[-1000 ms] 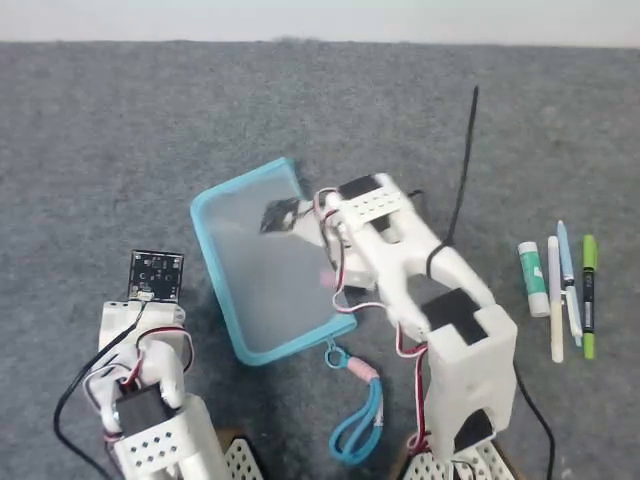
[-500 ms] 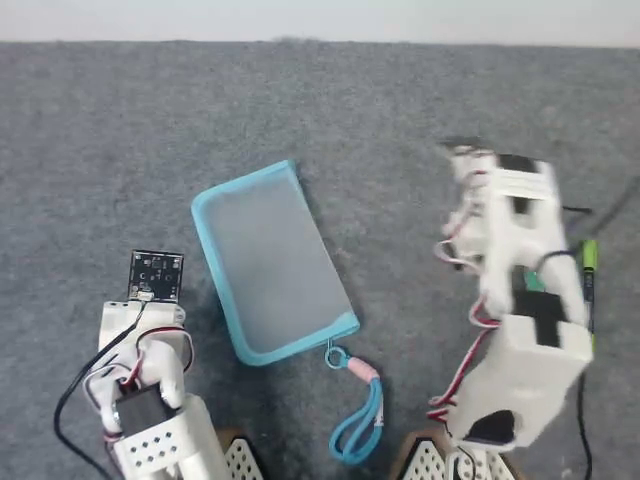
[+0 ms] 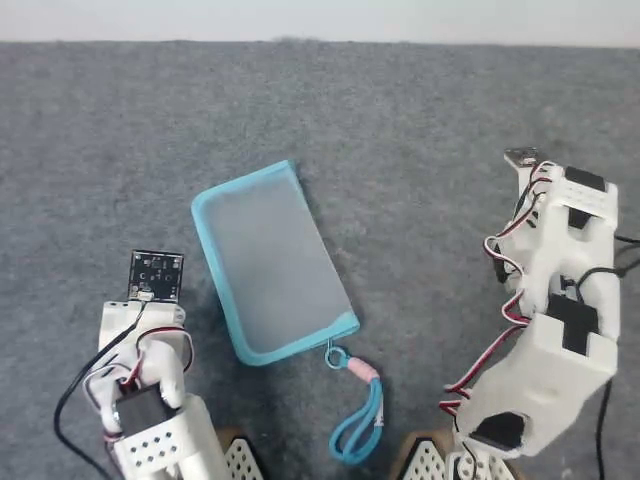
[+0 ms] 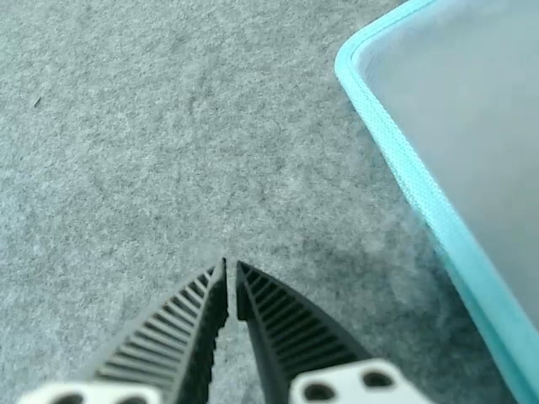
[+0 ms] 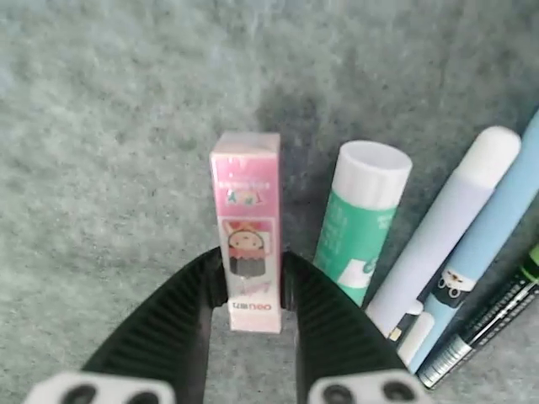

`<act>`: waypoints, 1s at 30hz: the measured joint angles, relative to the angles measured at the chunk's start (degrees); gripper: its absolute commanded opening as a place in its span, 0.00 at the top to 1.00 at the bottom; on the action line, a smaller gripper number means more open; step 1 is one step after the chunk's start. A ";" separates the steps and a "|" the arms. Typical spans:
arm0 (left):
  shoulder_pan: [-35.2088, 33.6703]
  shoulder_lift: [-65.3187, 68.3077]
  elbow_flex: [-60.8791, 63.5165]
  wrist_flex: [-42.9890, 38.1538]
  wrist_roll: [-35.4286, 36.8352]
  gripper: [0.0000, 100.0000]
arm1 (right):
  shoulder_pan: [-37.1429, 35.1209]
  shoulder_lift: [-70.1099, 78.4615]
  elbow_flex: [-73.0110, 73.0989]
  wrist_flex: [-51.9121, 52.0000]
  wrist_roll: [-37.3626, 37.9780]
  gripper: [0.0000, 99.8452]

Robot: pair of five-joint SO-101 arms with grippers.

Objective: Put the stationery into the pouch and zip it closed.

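The right claw [image 5: 253,264] pinches a pink eraser [image 5: 246,198] by its long sides, just beside the glue stick [image 5: 362,210] and pens [image 5: 446,244] on the grey table [image 3: 400,130]. Light, stiff and boxy, it should hold in a mid-body grip. The pouch [image 3: 270,262] lies well apart; the left claw [image 4: 232,273], pressed together, sits near its edge.

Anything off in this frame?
Nothing spilled or damaged. The pouch lies flat and diagonal. One oddity: the right hand grips a pink box beside the glue stick, away from the pouch.
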 measured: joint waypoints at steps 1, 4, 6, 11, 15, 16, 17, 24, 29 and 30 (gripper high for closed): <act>0.00 0.00 0.00 0.00 0.00 0.99 | 0.00 0.00 0.00 0.00 0.09 0.90; 0.00 0.00 0.00 0.00 0.00 0.99 | 0.00 0.00 0.00 0.00 0.26 0.84; 0.53 0.00 0.00 0.00 0.00 0.99 | -0.09 -0.62 0.00 0.18 0.26 0.85; 1.23 0.00 0.00 0.00 0.00 0.99 | -3.08 -10.02 0.00 0.18 -2.37 0.85; 1.32 0.00 0.00 0.00 0.00 0.99 | -9.93 -22.86 2.29 1.93 -5.63 0.85; 1.32 0.00 0.00 0.35 0.00 0.99 | -12.31 -26.46 4.04 2.29 -6.51 0.85; 1.32 0.00 0.00 0.97 0.00 0.99 | -14.95 -29.98 6.24 2.29 -7.30 0.85; 1.32 0.00 0.00 2.02 0.00 0.99 | -37.10 -50.90 32.44 -4.04 -8.79 0.85; 1.32 0.00 0.00 2.02 0.00 0.99 | -45.63 -55.82 44.31 -8.35 -8.79 0.85; 1.32 0.00 0.00 2.02 0.00 0.99 | -46.51 -56.09 45.54 -8.88 -8.79 0.85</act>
